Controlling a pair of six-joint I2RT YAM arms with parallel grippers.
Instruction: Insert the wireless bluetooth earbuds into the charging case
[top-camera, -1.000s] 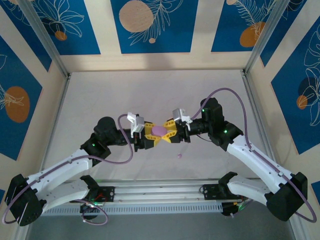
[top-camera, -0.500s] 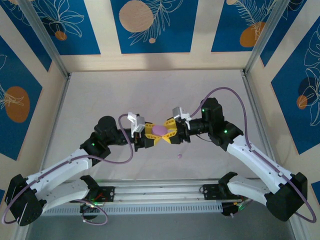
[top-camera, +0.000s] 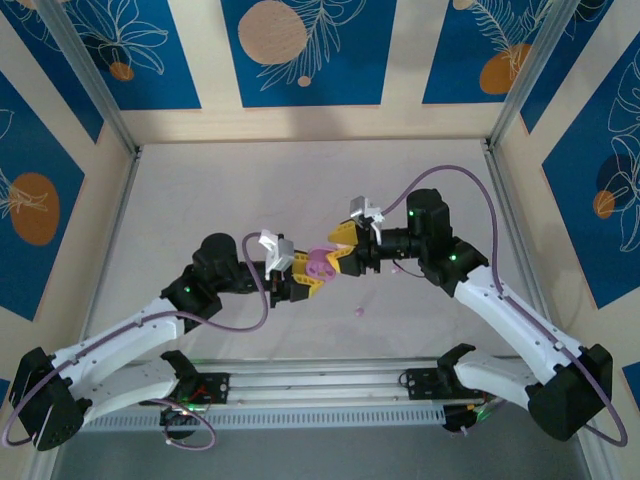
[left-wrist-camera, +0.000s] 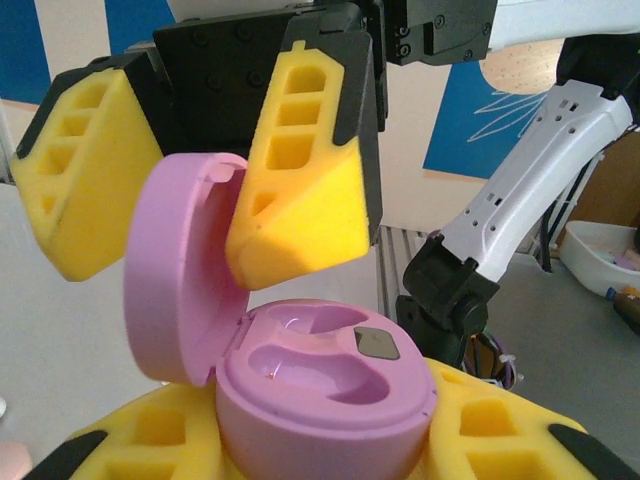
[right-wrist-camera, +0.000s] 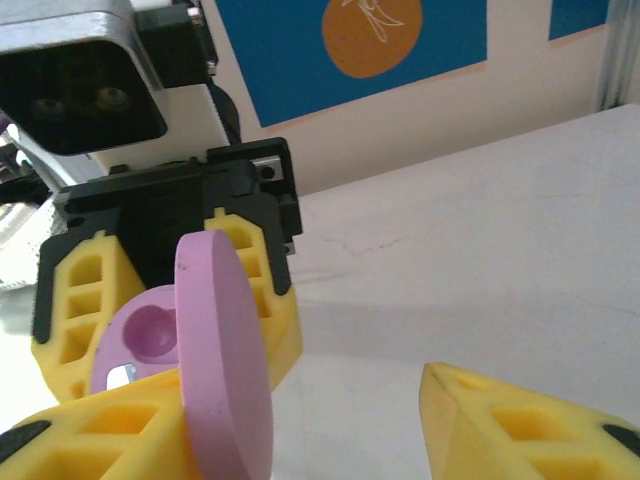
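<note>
Above the table (top-camera: 200, 200), the left gripper (top-camera: 308, 273) pinches the pink charging case (left-wrist-camera: 325, 400). The right gripper (top-camera: 340, 247) has its fingers spread either side of the lid (left-wrist-camera: 180, 290), not clamping it. Lid up, both wells (left-wrist-camera: 310, 360) empty — opening looks done, insertion not started. One purple earbud (top-camera: 358, 312) lies on the table nearer the arm bases. No readable brand or text.

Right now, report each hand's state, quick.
Left hand: closed, holding the case by its base.
Right hand: open, its fingers on either side of the raised lid.
</note>
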